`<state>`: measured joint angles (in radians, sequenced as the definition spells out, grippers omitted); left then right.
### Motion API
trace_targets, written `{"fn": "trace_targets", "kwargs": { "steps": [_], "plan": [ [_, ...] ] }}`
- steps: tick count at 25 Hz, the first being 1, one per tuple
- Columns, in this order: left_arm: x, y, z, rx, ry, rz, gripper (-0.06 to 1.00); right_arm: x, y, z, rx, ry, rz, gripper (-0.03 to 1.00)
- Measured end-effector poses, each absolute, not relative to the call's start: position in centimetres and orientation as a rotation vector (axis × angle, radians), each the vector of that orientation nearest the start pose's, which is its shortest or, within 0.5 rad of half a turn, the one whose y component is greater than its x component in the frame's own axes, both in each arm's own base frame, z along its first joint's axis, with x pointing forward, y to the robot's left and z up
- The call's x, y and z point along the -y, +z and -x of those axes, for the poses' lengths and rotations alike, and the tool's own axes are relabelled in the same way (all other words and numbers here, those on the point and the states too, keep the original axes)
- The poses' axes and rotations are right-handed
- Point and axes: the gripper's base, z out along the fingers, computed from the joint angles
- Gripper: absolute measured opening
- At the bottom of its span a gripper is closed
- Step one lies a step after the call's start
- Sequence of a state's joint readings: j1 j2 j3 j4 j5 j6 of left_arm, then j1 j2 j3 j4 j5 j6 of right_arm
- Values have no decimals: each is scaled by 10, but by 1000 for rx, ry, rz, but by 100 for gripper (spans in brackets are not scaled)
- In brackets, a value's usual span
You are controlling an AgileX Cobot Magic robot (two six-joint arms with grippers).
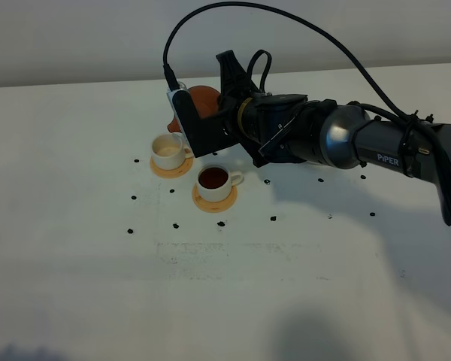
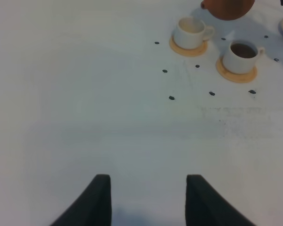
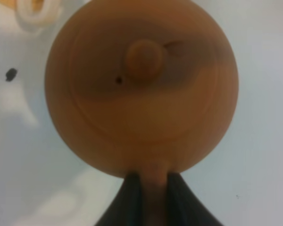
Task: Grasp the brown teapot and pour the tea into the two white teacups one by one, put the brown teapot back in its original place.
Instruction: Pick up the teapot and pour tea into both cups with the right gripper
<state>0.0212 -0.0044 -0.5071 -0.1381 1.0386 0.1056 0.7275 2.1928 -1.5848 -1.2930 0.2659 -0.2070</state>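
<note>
Counted one squat reddish-brown clay teapot (image 1: 203, 100), two small white cylindrical teacups (image 1: 167, 153) (image 1: 214, 180), two flat orange-tan round coasters (image 1: 171, 171) (image 1: 214, 203), and roughly a dozen small black dots (image 1: 273, 219).

the white table (image 1: 75, 301) is viewed from high up, off the arms, tilted downward and from afar. from the left wrist, the table is looked across from low and well back. from the right wrist, the brown teapot (image 3: 141, 89) is faced lid-on, so near that the frame is filled. the teapot is shared by all three views; the empty teacup (image 1: 167, 151) and the filled teacup (image 1: 213, 178) by the first two.
</note>
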Motion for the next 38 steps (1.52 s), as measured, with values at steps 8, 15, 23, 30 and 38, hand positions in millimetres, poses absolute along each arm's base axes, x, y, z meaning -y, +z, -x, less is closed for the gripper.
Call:
{"fn": "trace_targets", "kwargs": {
  "steps": [8, 15, 23, 30, 38],
  "plan": [
    [11, 282, 6, -2002, -83, -90, 43, -314, 175, -387, -1123, -702, 1926, 9],
    [11, 282, 6, -2002, -83, -90, 43, -315, 179, -388, -1128, -696, 1909, 9],
    [11, 282, 6, -2002, -83, -90, 43, -315, 179, -388, -1124, -698, 1910, 9],
    [11, 282, 6, -2002, -83, -90, 43, -316, 180, -388, -1097, -715, 1922, 9],
    [11, 282, 6, -2002, -83, -90, 43, -316, 180, -389, -1062, -740, 1937, 9]
  ]
}}
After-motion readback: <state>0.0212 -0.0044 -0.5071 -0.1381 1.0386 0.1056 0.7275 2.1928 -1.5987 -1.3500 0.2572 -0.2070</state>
